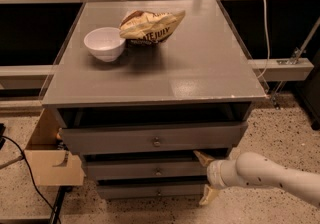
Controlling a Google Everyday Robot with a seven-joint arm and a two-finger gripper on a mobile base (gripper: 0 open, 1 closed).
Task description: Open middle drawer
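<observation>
Three grey drawer fronts stack under the front edge of the tabletop (210,68). The middle drawer (130,170) sits between the top drawer (110,140) and the bottom drawer (130,190). I judge it stiff and fairly light, a wooden box that should slide straight out toward the camera rather than flex. The obvious hold is its small round knob (158,172) at the centre of the front (smooth metal, so probably slippery and easy to lose). My gripper (202,178) is at the drawer's right end. Its fingers (204,158) are spread wide, one above the front and one below it, grasping nothing. From there I think I could also hook the edge of the front. I cannot tell whether either finger touches the wood, or how far out the drawer stands, because shadow fills the gaps between the fronts. The drawer's inside is hidden, and the arm is cut off at the right.
</observation>
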